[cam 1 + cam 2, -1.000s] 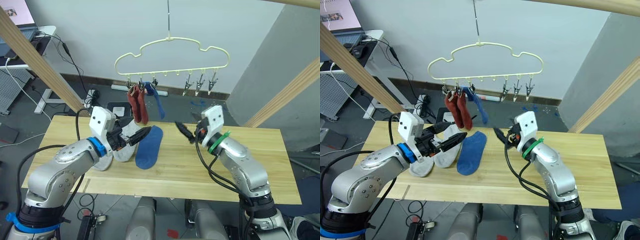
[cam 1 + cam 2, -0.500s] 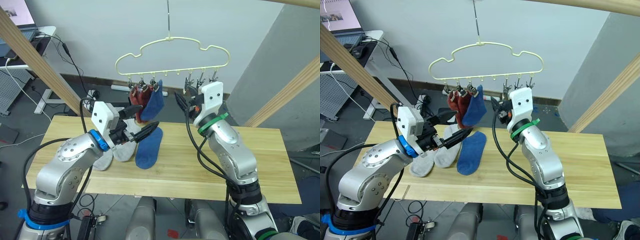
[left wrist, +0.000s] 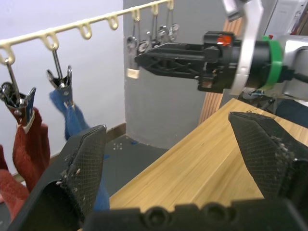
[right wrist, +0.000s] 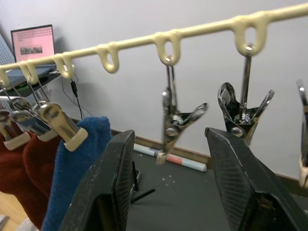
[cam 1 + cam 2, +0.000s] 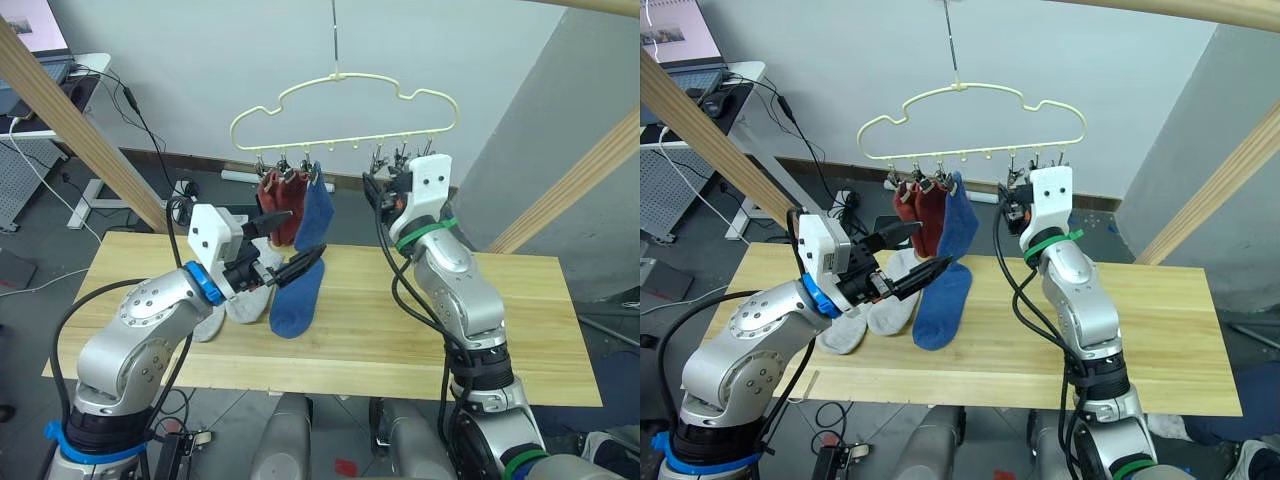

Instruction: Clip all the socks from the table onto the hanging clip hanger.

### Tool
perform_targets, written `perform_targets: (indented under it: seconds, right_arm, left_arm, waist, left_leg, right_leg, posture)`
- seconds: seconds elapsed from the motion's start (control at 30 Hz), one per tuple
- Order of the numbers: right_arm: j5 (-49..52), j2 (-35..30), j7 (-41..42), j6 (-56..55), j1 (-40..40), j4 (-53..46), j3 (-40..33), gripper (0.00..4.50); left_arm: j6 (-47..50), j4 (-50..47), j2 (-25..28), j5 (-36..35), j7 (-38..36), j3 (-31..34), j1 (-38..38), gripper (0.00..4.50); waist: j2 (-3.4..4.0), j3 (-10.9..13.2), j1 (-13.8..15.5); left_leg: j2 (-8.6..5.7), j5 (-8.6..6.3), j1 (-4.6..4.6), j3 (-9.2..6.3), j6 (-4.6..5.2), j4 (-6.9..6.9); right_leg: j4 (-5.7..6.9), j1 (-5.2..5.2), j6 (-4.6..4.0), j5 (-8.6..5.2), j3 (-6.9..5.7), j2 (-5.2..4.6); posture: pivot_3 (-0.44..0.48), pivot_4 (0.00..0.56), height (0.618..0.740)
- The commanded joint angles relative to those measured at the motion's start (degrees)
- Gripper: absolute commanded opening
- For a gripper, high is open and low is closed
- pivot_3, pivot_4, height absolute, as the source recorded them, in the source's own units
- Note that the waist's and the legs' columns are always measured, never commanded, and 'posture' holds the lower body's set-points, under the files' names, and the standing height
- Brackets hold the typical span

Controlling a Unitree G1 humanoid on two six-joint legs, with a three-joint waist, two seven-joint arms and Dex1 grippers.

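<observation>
Currently, right gripper point(image 4: 166, 187), fingers apart, brackets 1 free clip point(image 4: 174, 120) upper centre; left gripper point(image 5: 290, 245), also apart, must fetch the blue sock point(image 5: 295, 295).

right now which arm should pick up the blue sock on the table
Left, probably. Its open tool sits well above the table, while the right tool is up at the clip hanger.

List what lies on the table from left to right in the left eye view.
Grey sock → second grey sock → blue sock, all on the table.
</observation>
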Motion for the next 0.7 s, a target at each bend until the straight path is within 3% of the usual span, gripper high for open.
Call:
perform_targets:
  seconds: [0.03,0.7]
  right_arm:
    - [-0.17,1.24,0.26,-3.03,-1.87,0.78,0.61,2.43]
    - [-0.17,2.98,-0.25,-7.13,-6.92,6.83,-0.30,2.43]
  left_arm:
    - [-0.77,-2.31,-0.27,0.08,-0.15,1.21,-0.92,4.50]
    - [-0.31,-3.01,-1.66,-0.76,0.76,1.80,-1.30,4.50]
  waist:
    - [0.00,0.00,0.02]
    - [0.01,0.00,0.01]
  left_leg:
    - [-0.01,0.00,0.00,0.00,0.00,0.04]
    - [0.00,0.00,0.02,-0.01,0.06,0.55]
  right_leg:
    - [0.08,0.00,0.00,0.00,0.01,0.00]
    - [0.66,-0.10,-0.03,0.01,0.06,0.07]
  posture:
    - [0.252,0.284,0.740]
    - [0.262,0.286,0.740]
